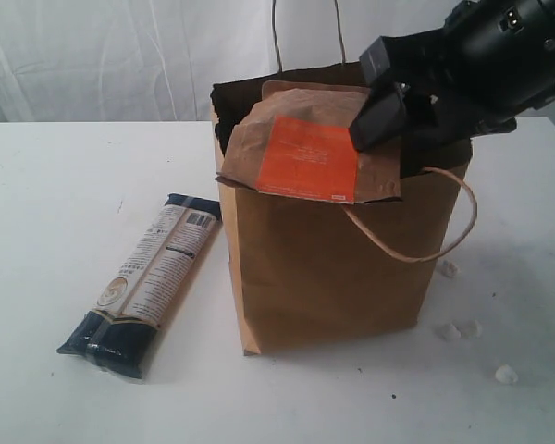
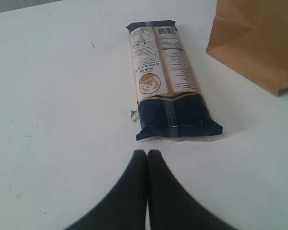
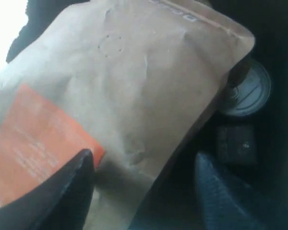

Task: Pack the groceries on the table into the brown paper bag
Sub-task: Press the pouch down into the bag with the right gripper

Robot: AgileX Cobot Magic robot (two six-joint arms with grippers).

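Note:
The brown paper bag [image 1: 333,277] [image 2: 259,38] stands upright on the white table [image 1: 55,185]. The brown orange-labelled pouch [image 1: 305,153] [image 3: 134,81] lies tilted across the bag's mouth, partly sticking out. My right gripper [image 1: 388,120] [image 3: 144,165] hovers open over the mouth; a corner of the pouch sits between its spread fingers without being pinched. Deep inside the bag I see a silver-topped can [image 3: 247,93] and a dark boxy item [image 3: 235,143]. The pasta packet [image 1: 148,277] [image 2: 168,81] lies flat left of the bag. My left gripper [image 2: 147,152] is shut and empty, just short of the packet's dark end.
One twine handle [image 1: 444,240] droops down the bag's front right; the other [image 1: 305,28] stands up at the back. Small white crumbs [image 1: 453,328] lie on the table right of the bag. A white curtain hangs behind.

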